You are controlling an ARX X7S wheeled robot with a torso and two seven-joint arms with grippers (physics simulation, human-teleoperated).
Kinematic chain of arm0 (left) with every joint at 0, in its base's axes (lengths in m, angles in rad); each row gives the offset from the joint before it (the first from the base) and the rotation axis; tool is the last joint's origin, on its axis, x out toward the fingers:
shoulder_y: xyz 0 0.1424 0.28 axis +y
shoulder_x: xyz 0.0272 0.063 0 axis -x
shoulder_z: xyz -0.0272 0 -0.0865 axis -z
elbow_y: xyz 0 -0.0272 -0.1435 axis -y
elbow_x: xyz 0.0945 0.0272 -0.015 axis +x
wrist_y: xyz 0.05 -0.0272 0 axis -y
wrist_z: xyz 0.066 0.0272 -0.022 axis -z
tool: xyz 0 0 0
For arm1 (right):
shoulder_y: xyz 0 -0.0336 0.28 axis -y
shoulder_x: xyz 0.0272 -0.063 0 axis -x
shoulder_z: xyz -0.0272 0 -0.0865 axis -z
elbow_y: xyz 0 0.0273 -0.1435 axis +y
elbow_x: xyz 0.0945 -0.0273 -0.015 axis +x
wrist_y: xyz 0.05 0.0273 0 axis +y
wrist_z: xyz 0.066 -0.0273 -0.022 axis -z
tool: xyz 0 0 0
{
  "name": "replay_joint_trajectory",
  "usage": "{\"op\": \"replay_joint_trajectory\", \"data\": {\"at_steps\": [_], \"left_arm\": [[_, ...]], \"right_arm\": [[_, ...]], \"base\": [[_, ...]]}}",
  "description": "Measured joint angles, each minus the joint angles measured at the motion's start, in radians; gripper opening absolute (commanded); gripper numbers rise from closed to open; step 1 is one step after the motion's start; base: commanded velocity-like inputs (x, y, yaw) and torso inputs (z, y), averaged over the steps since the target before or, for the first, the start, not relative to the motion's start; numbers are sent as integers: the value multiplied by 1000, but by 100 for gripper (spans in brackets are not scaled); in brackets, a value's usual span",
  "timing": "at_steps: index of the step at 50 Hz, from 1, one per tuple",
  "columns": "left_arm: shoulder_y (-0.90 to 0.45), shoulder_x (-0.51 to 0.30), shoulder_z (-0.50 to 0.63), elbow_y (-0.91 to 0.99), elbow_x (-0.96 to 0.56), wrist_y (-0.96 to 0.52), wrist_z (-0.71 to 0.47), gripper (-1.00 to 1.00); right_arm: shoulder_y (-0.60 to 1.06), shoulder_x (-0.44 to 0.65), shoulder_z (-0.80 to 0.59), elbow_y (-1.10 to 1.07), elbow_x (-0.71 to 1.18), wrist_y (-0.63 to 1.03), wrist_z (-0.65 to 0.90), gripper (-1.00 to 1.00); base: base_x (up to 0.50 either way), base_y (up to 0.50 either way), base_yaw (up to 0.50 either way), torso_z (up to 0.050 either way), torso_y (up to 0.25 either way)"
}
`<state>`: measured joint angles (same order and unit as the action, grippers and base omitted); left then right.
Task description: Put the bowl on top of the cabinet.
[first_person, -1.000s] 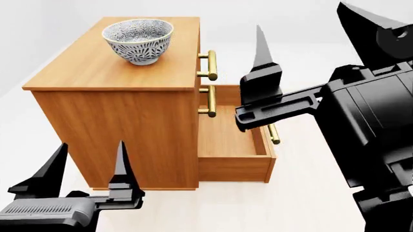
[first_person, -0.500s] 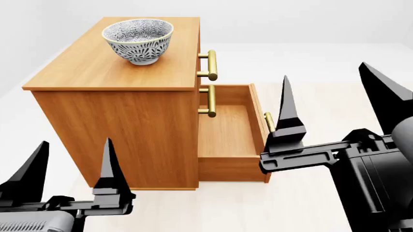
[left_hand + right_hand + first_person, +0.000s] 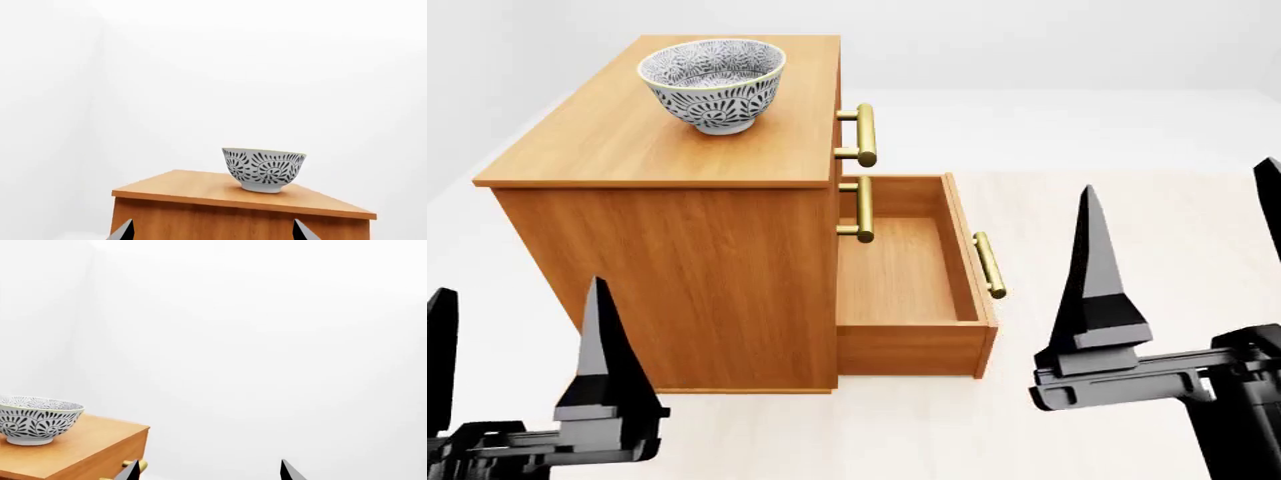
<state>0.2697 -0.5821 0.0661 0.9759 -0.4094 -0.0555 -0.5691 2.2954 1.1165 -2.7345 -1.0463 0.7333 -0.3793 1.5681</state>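
We see the bowl (image 3: 713,82) sitting upright on the cabinet (image 3: 667,250) top. The bottom drawer (image 3: 910,290) is pulled out (nothing in it). Our left gripper (image 3: 514,365) and right gripper (image 3: 1181,260) are wide open, holding nothing, near us.

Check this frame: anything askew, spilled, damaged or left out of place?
One thing: the cabinet's bottom drawer stands pulled out and empty, while the two above look shut. The bowl sits upright and intact on the cabinet top, nothing spilled.
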Motion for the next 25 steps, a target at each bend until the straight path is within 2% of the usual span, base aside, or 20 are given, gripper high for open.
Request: {"op": "replay_joint_trajectory", "data": {"at_steps": [12, 25], "left_arm": [[52, -45, -37, 45, -8, 48, -43, 100], [109, -203, -10, 63, 11, 173, -205, 100]], "right_arm": [[42, 41, -90, -1, -102, -26, 2, 100], [56, 81, -135, -1, -199, -34, 2, 100]], "base": [[0, 0, 0, 0, 0], [0, 0, 0, 0, 0]]}}
